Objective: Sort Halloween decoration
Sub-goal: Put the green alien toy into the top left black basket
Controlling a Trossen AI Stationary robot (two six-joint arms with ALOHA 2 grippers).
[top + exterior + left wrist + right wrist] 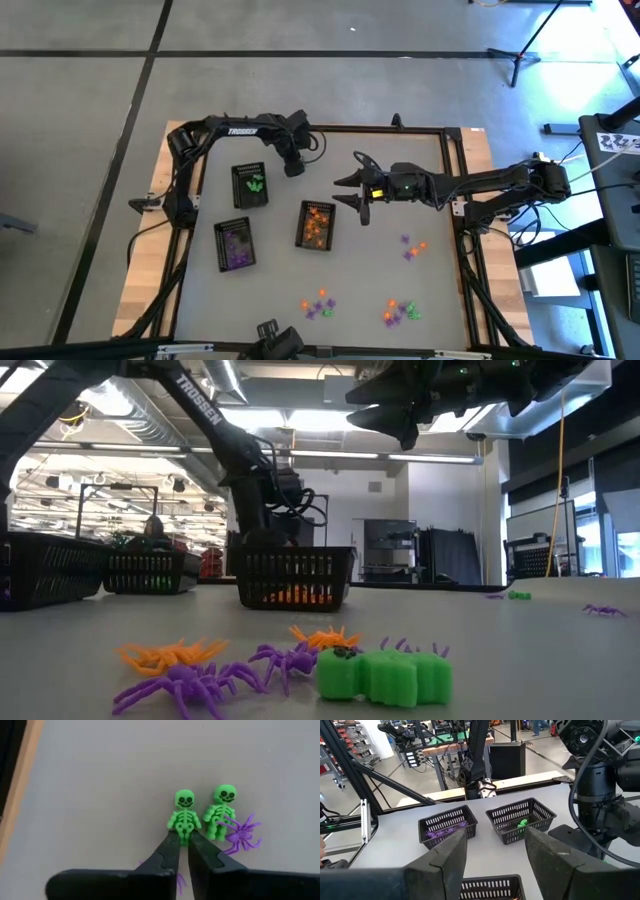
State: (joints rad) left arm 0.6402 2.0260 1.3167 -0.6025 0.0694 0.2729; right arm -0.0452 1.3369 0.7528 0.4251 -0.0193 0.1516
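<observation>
In the left wrist view two green skeleton decorations [184, 815] [222, 812] lie flat on the grey table beside a purple spider [242, 834]. My left gripper [183, 842] [293, 166] is down at the table's far side, shut on the left skeleton. My right gripper [360, 196] [495, 852] hovers open above the table's middle, holding nothing. Other decorations lie loose near the front edge [318, 304] [400, 312] [380, 675] and toward the right [412, 247]. My left gripper pinches the left green skeleton's legs [184, 835] between its two fingertips. The fingers come steeply from above at the skeleton's foot end. The skeleton lies on its back on the table, head away from the fingers.
Three black trays stand left of the middle: one with green pieces [250, 185] [520, 820], one with purple [235, 243] [447, 826], one with orange [316, 224] [295, 575]. A wooden frame [470, 140] borders the table. Bare tabletop lies between the trays and the front piles.
</observation>
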